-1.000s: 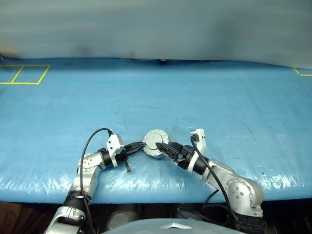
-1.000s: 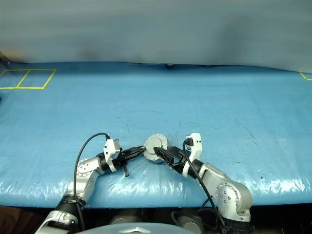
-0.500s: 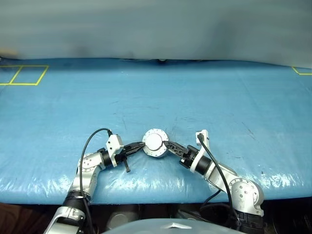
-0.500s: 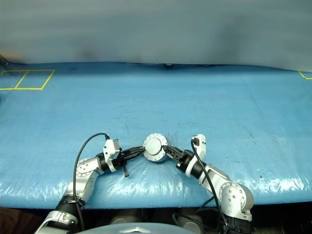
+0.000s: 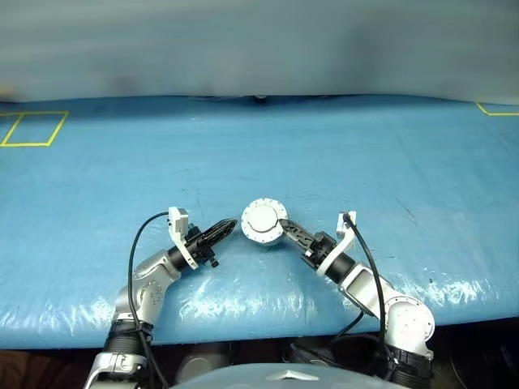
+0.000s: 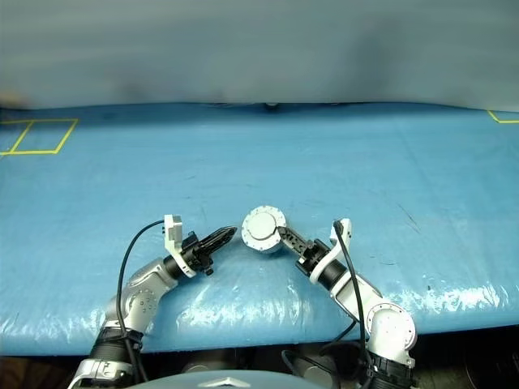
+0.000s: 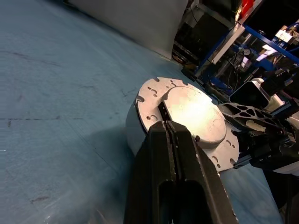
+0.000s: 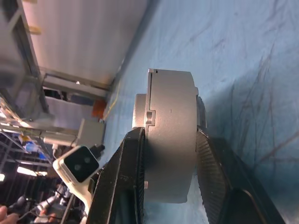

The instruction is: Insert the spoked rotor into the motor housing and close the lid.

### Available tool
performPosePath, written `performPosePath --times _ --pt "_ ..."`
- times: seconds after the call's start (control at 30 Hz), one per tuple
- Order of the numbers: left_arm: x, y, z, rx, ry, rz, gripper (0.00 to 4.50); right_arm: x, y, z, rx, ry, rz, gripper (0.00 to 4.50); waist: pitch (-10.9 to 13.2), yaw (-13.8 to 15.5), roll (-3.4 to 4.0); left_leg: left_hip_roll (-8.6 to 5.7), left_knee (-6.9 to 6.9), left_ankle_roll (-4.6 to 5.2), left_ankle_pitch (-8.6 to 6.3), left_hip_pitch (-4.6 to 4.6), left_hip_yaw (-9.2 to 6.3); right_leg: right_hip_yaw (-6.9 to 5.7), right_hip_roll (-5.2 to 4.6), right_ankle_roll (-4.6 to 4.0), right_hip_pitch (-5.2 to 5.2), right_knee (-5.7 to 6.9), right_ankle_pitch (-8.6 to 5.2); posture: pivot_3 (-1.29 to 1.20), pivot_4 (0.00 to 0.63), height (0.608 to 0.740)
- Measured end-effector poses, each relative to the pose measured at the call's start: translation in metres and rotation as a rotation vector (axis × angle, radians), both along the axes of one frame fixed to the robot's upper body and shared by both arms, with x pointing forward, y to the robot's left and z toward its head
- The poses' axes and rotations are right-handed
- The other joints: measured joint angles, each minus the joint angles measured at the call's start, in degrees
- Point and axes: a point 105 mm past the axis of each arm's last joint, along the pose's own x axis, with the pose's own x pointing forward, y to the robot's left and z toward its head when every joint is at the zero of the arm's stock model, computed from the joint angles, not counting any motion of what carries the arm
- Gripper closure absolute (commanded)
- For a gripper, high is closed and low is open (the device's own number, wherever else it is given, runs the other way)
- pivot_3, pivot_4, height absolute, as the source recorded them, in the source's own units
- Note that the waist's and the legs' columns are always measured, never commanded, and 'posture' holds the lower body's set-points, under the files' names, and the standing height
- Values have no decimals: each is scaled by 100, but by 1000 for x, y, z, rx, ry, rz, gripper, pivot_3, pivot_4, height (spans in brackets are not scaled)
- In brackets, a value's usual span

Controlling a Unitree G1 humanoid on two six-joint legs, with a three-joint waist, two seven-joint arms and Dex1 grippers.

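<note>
Here my right gripper [image 5: 284, 226] clamps the motor housing [image 8: 170, 140] by its top and bottom faces, lid [image 5: 261, 218] closed on top, over the blue table [image 5: 389, 162]; my left gripper [image 5: 229, 227], fingers pressed together, sits just beside it.

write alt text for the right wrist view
The right gripper clamps the closed motor housing by its top and bottom faces, its two black fingers on either side, above the blue table cover.
</note>
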Motion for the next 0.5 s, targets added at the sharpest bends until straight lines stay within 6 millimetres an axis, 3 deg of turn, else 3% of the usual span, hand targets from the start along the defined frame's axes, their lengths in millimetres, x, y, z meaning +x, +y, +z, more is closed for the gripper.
performPosePath --times 0.37,0.5 --pt "4 -1 10 -265 146 59 203 13 -5 29 147 -49 -76 3337 0 -75 0 0 11 -3 3 -33 28 30 4 -3 -51 35 0 0 150 740" --pt "1 -8 17 -411 241 6 29 16 -1 38 164 -67 -61 3337 0 -83 0 2 18 -3 3 -33 35 36 7 -3 -54 40 1 0 150 740"
